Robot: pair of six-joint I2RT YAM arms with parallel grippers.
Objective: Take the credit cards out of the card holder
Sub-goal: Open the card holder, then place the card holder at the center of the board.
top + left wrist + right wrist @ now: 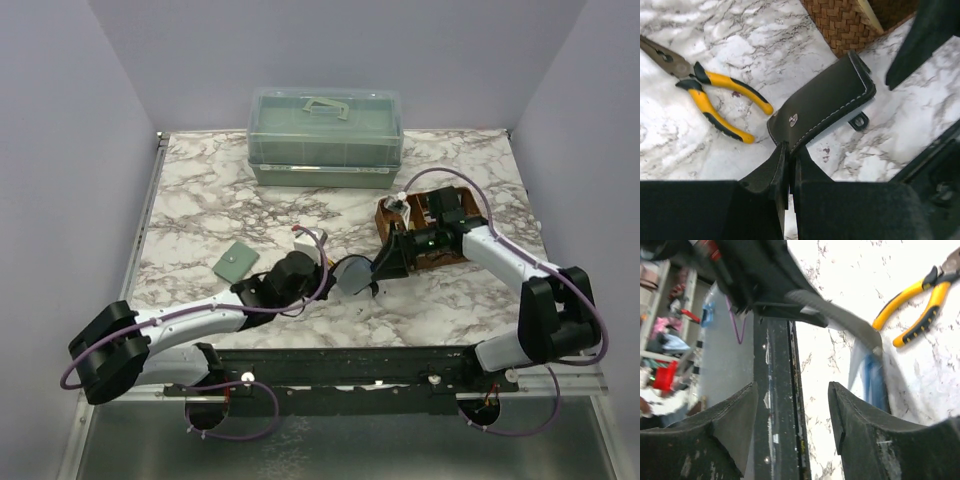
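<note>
The black card holder (pixel 827 97) is held half open above the marble, its snap button (pixel 793 119) facing up; it also shows in the top view (pixel 353 275). My left gripper (pixel 789 150) is shut on the holder's near corner. In the right wrist view the holder's raised flap (pixel 840 315) shows edge on, with blue-grey lining (pixel 869 375) under it. My right gripper (pixel 794 390) is open and empty, just right of the holder (pixel 388 262). I cannot make out any grey cards.
Yellow-handled pliers (pixel 715 95) lie left of the holder. A wicker basket (pixel 432 228) stands behind the right gripper. A sage-green wallet (pixel 235 262) lies at the left. A green lidded box (pixel 325 137) stands at the back.
</note>
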